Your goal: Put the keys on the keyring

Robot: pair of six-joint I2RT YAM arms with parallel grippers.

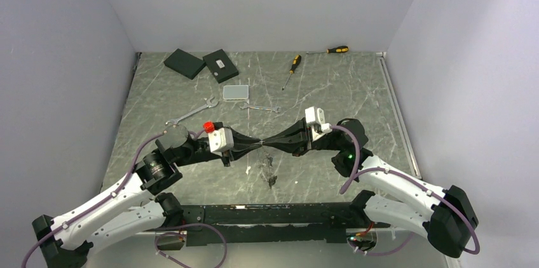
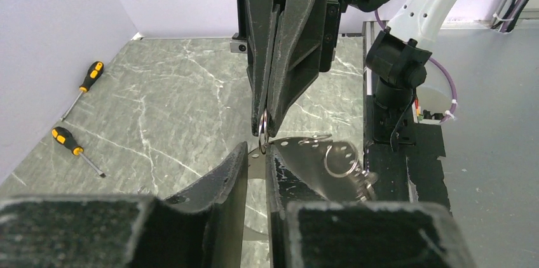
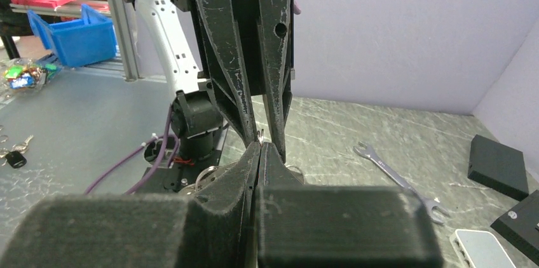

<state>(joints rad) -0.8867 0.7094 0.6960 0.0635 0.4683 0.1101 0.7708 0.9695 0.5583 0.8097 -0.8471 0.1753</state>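
The grey-green veined tabletop (image 1: 330,90) is finished smooth and faintly glossy; the silver open-ended wrench (image 3: 394,176) is made of bright metal; the black tapered fingers (image 3: 232,58) are moulded in scuffed matt plastic.

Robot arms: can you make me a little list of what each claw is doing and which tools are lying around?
Left gripper: tip to tip with the right one; grip unclear
Right gripper: shut on a small silvery ring
Wrenches: long wrench, short wrench, both behind the grippers
Screwdrivers: far screwdriver by the back wall, near screwdriver just in front
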